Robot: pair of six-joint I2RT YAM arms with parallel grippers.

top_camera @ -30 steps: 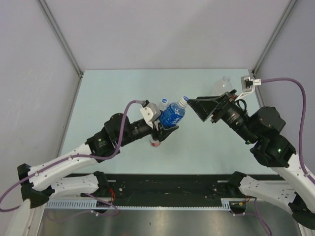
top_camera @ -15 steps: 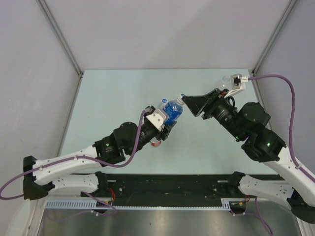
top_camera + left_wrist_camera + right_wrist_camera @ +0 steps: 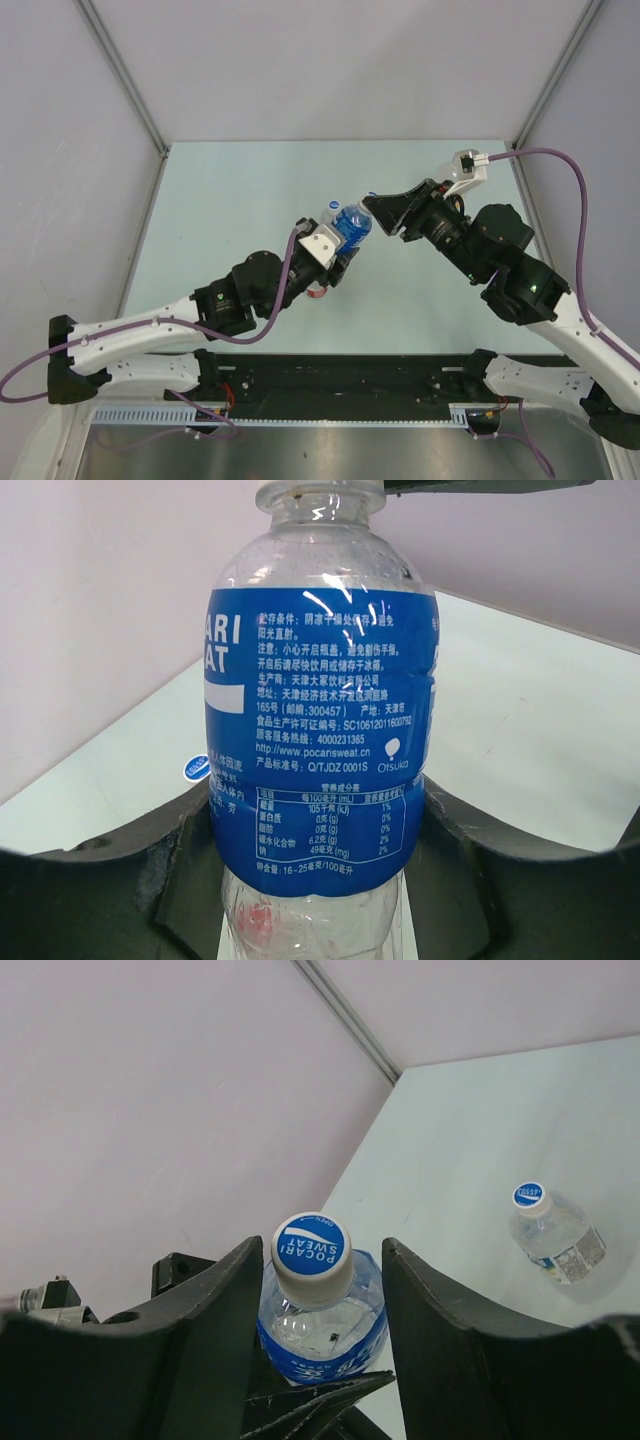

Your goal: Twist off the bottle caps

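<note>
The left gripper (image 3: 315, 830) is clamped on the labelled middle of a small clear plastic bottle with a blue printed label (image 3: 320, 750). It holds the bottle off the pale green table (image 3: 240, 200) and leans it neck-first toward the other arm. The right gripper (image 3: 320, 1255) sits astride the bottle's round white screw cap with a blue printed top (image 3: 311, 1245). Its jaws are parted with a gap showing on each side, so it has hold of nothing yet. The bottle looks empty or nearly so and is probably light. Its walls look thin and likely to dent under a hard squeeze, and the glossy label could let it spin in the grip once torque comes on. The cap looks stiff and small, and the best hold is on its side wall, with the pads square on opposite sides and low enough not to slip off the top. Farther off, a second clear plastic bottle with a blue-topped cap (image 3: 553, 1235) rests on the table.
</note>
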